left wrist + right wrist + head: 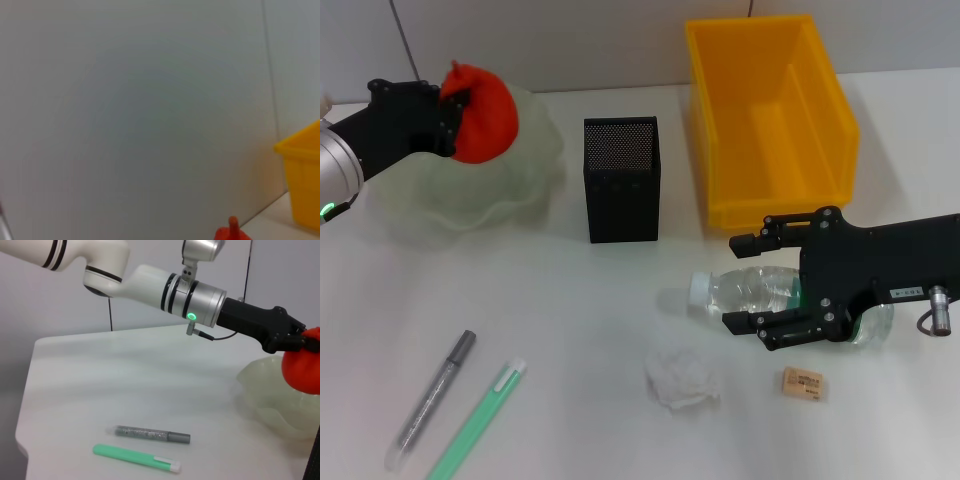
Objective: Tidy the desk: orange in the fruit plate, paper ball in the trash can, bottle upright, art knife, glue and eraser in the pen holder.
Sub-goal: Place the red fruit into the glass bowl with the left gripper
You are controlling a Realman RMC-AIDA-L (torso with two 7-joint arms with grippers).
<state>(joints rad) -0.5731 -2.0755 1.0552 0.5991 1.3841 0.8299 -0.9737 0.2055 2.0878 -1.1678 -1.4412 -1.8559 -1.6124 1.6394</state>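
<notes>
My left gripper (450,108) is shut on the red-orange orange (488,122) and holds it just above the pale-green fruit plate (535,175) at the desk's back left. The right wrist view shows the same orange (302,365) over the plate (270,390). The bottle (748,292) lies on its side, cap pointing left. My right gripper (732,281) is open, one finger on each side of the bottle. In front of it lie the paper ball (682,378) and the eraser (804,383). The black pen holder (621,180) and the yellow trash can (770,120) stand at the back.
A grey pen-shaped stick (435,400) and a green one (478,420) lie at the front left of the desk (570,300); I cannot tell which is the art knife and which the glue. A wall rises right behind the plate and bin.
</notes>
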